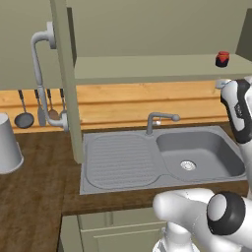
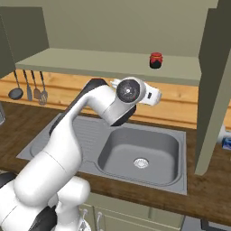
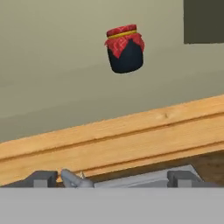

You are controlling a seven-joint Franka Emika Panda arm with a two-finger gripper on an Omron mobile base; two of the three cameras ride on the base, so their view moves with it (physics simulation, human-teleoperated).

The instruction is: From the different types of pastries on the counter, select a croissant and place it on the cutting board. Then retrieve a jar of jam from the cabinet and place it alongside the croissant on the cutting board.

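The jar of jam (image 3: 125, 49) is a squat dark jar with a red cloth lid, standing alone on the bottom shelf of the open cabinet (image 1: 147, 68). The jar (image 1: 222, 59) is at the shelf's right end, and it (image 2: 156, 60) stands above the sink. My gripper (image 3: 113, 178) is open, its fingertips (image 3: 43, 178) wide apart with nothing between them. It sits below the jar and short of it, at about the height of the wooden backsplash. The cabinet's door (image 1: 29, 44) with its curved grey handle (image 1: 42, 74) is swung open. The croissant and the cutting board are out of view.
A grey sink (image 1: 197, 155) with a drainboard and a faucet (image 1: 160, 120) is set into the dark wood counter (image 1: 29, 197) under the shelf. Utensils (image 1: 24, 118) hang at the left, beside a white canister (image 1: 7, 142). The other open door (image 2: 216, 90) stands at the right.
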